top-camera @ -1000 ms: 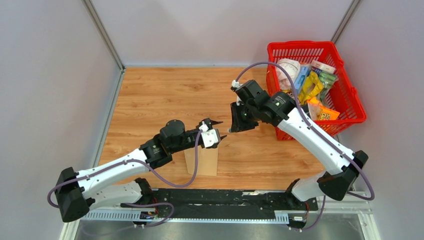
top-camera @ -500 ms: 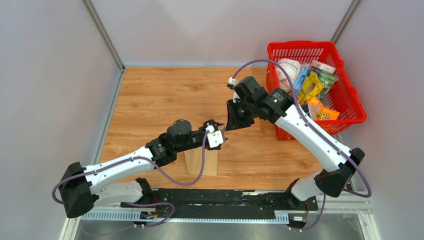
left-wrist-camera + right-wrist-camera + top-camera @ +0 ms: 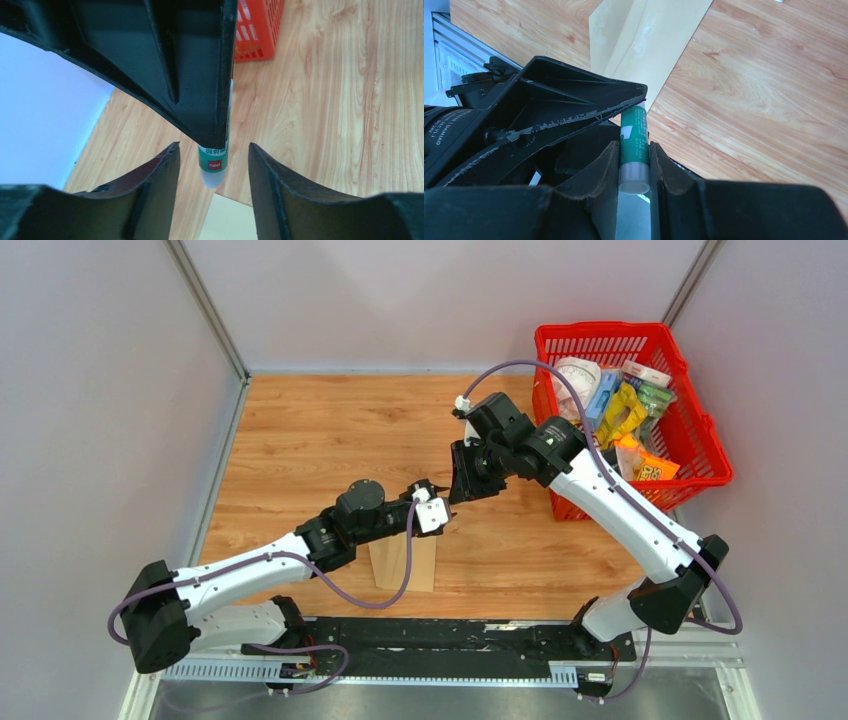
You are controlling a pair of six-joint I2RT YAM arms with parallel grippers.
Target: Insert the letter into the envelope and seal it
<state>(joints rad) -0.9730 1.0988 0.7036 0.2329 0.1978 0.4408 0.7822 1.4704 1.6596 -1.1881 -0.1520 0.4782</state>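
Note:
A green glue stick (image 3: 633, 130) is clamped in my right gripper (image 3: 634, 150), which is shut on its barrel above the table's middle (image 3: 463, 480). My left gripper (image 3: 212, 150) stands open just in front of it (image 3: 437, 506). The stick's translucent cap end (image 3: 214, 172) hangs between the left fingers (image 3: 155, 175) without touching them. The tan envelope (image 3: 405, 562) lies flat on the wood below the left gripper, and it also shows in both wrist views (image 3: 649, 35) (image 3: 227, 220). The letter is out of view.
A red plastic basket (image 3: 700, 430) full of packaged goods stands at the back right; its corner (image 3: 257, 30) shows in the left wrist view. Grey walls (image 3: 120, 390) close in the wooden table on the left, back and right.
The two grippers have come closer together: the right one shifted a little left with the glue stick, and the left arm reached forward until its fingers flank the stick's cap.

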